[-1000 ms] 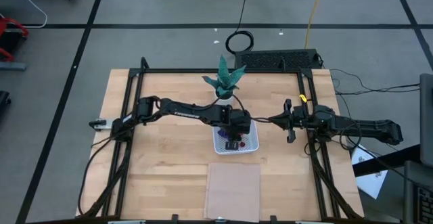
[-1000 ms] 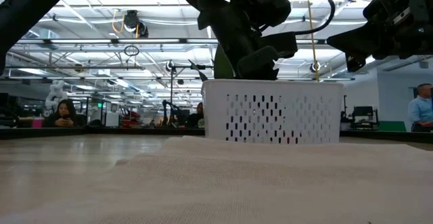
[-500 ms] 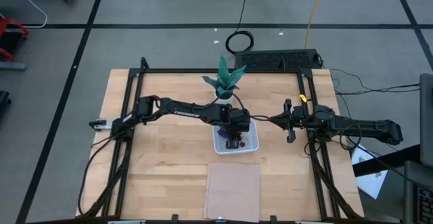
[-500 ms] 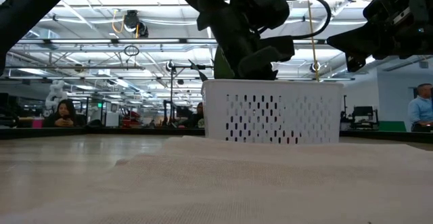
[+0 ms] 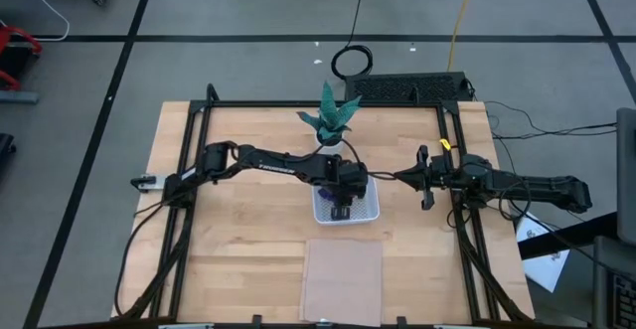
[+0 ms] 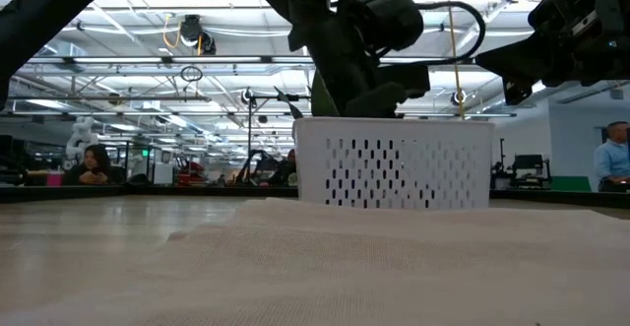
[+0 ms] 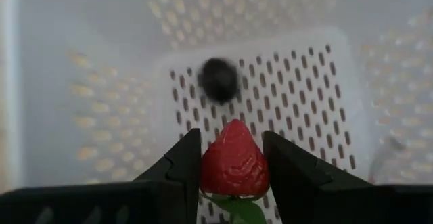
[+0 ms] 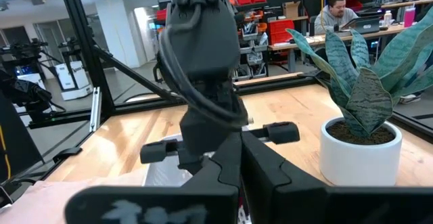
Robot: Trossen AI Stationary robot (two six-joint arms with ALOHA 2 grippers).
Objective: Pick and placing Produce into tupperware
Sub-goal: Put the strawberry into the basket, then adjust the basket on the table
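Note:
My left gripper (image 5: 342, 203) hangs over the white tupperware (image 5: 371, 213), shut on the red-and-green strawberry (image 7: 233, 163). In the left wrist view the small blackish fruit (image 7: 218, 79) lies on the tupperware's dotted bottom (image 7: 298, 95). From table height the slotted white tupperware wall (image 6: 394, 163) hides what lies inside, with the left gripper (image 6: 389, 88) just above its rim. The purple cluster and the dark red fruit do not show clearly. My right gripper (image 5: 425, 186) waits shut, above the table to the tupperware's right. My left gripper pinches the strawberry between its two fingers (image 7: 183, 173), one on each flank of the wide part (image 7: 211, 170) near the green leaves. The fingers come from above, pointing down. The strawberry is lifted clear above the tupperware's bottom, its red tip pointing down.
A green leafy plant in a white pot (image 5: 331, 122) stands just beyond the tupperware's far side, also in the right wrist view (image 8: 358, 109). A flat tan sheet (image 5: 343, 279) lies at the near edge. Black frame rails (image 5: 194, 170) run along the table's left and right sides.
My left gripper has shifted slightly above the tupperware and barely changed height, staying shut on the strawberry.

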